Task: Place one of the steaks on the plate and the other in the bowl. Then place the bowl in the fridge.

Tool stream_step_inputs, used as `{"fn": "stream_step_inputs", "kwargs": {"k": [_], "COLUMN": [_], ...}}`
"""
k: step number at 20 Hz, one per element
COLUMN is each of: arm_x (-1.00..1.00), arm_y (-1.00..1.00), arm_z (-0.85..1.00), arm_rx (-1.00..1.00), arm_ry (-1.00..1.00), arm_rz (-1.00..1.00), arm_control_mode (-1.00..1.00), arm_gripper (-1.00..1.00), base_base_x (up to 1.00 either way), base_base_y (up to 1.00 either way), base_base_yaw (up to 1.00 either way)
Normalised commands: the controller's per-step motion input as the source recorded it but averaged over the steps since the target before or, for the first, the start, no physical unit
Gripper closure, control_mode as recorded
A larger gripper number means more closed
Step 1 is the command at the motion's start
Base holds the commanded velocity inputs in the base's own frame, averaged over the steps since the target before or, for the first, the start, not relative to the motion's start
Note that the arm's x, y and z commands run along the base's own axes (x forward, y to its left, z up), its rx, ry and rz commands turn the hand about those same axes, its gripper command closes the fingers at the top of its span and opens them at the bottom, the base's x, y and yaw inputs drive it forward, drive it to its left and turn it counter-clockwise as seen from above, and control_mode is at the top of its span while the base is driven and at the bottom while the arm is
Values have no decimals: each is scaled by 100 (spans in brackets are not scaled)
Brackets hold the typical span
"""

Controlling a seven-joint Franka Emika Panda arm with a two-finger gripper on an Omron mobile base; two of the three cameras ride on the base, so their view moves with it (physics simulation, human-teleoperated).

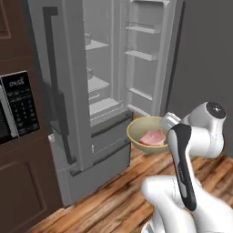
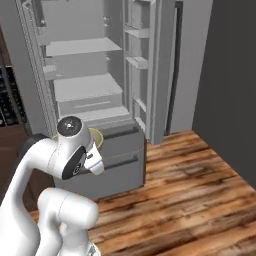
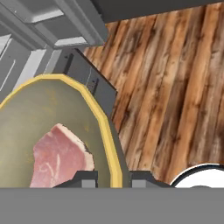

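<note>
Bowl with steak hangs, seemingly rim-gripped, before open fridge.

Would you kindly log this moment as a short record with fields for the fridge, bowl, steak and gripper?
fridge: right door open, bare grey shelves inside, lower drawers shut
bowl: yellowish-tan, held in the air in front of the drawers, above the wood floor
steak: one pink slab lying in the bowl
gripper: jaws closed on the bowl's rim

Both base views face the fridge; hand view looks down.
</note>
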Motion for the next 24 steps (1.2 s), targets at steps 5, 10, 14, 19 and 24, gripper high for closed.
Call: {"fn": "stream_step_inputs", "kwargs": {"k": [5, 10, 14, 19, 24], "arm_x": [0, 0, 0, 0, 0], "arm_y": [0, 0, 0, 0, 0], "arm_z": [0, 0, 0, 0, 0], "arm_rx": [0, 0, 0, 0, 0], "arm_ry": [0, 0, 0, 0, 0], "arm_rz": [0, 0, 0, 0, 0], "arm_control_mode": [100, 100, 100, 100, 100], "arm_gripper": [100, 100, 100, 100, 100], "base_base_x": [90, 65, 44, 85, 51], "base_base_y": [-32, -28, -2, -17, -1], "base_base_yaw": [33, 7, 14, 27, 29]}}
